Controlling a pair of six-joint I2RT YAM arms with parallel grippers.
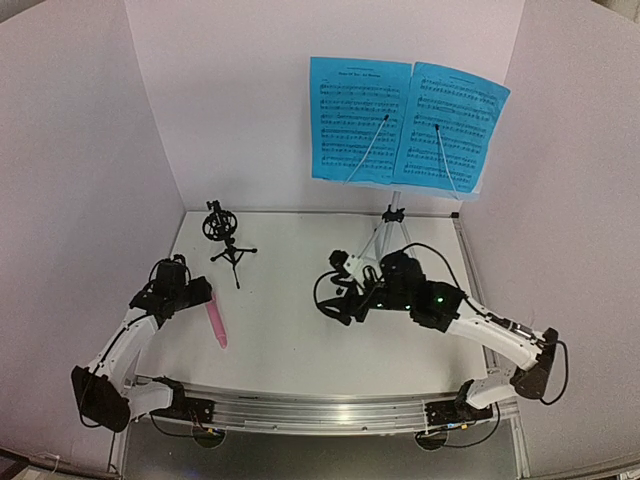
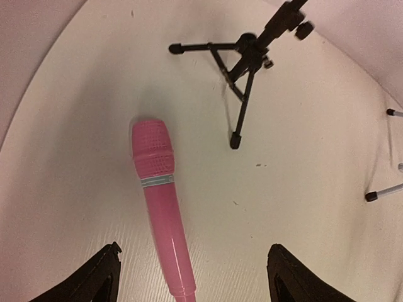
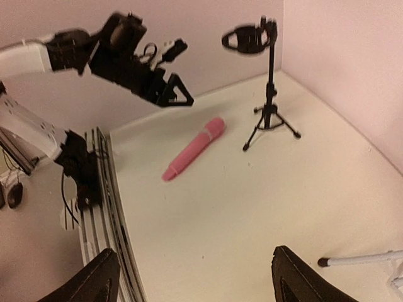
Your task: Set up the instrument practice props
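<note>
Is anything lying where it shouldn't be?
Yes. The pink microphone lies flat on the table, beside the black mic holder, whose clip is empty. The right sheet-music page also sits tilted, unlike the left page.

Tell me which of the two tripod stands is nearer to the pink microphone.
The small black tripod mic holder, just behind the pink microphone on the table's left side. The silver tripod stands far off to the right.

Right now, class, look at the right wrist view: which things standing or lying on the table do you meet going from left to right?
pink microphone → small black tripod mic holder → silver tripod leg of the music stand, at the right edge
</note>
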